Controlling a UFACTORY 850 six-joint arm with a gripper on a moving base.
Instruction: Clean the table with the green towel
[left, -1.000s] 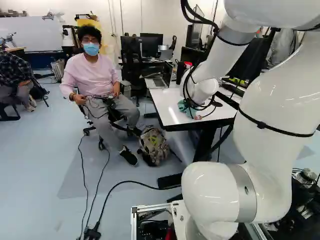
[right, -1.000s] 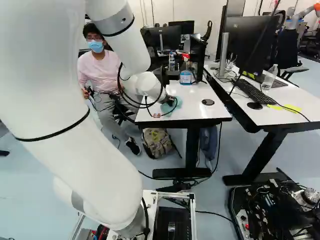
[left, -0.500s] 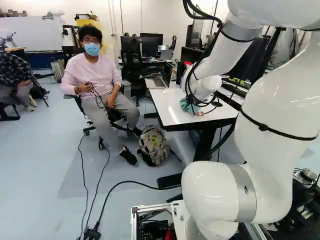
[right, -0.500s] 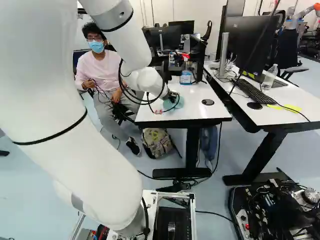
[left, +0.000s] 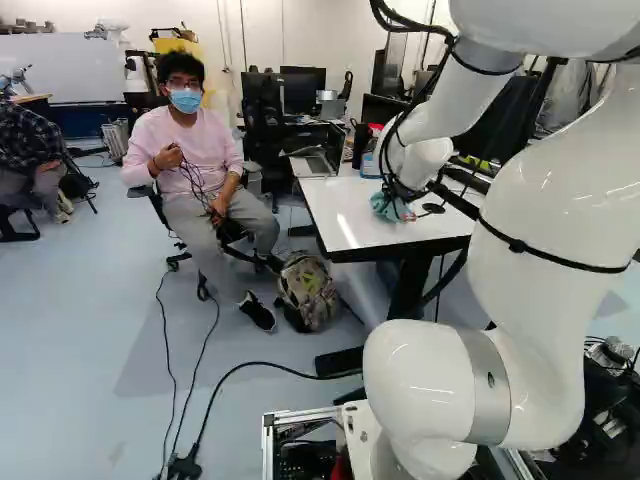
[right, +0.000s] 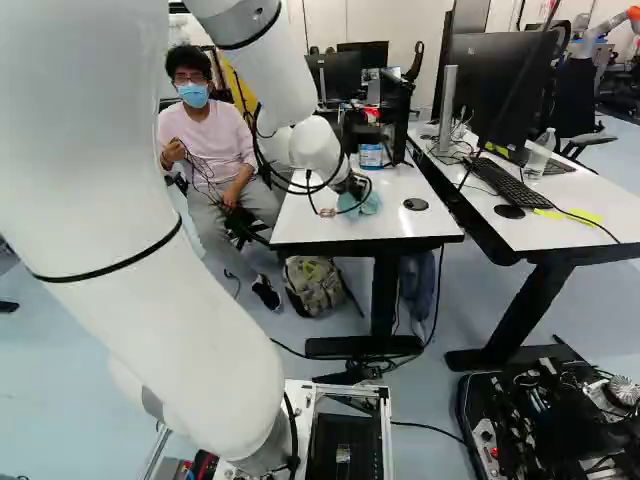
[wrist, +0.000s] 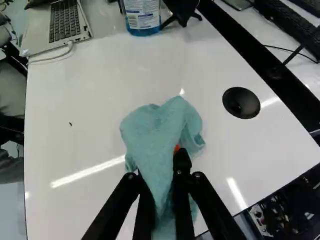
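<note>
Jaws: one pair, mine, pinched on a gathered fold of the green towel (wrist: 157, 132), a finger on either side and only the cloth's thickness between them. Gripper (wrist: 161, 165): one, on the sole arm at this work. Towel: one, bunched; its long axis runs roughly with my fingers, a narrow neck between them and a wider, crumpled spread lying ahead of the tips on the white table (wrist: 85, 100). Speck (wrist: 70, 123): one, small and dark, well apart from the cloth, off toward the side where the person (right: 207, 130) sits. Round black disc (wrist: 241, 103): one, near the towel on the opposite side. Bottle of blue liquid (wrist: 143, 17): one, upright, beyond the cloth's spread. Laptop (wrist: 65, 22): one, at the far corner on the speck's side. Step, as I judge it: wiping, under way. Next move, by my reckoning: a lift toward the bottle, with the loose spread raised off the surface. Risk: a bunch this tight may cover little, or push the speck rather than lift it.
</note>
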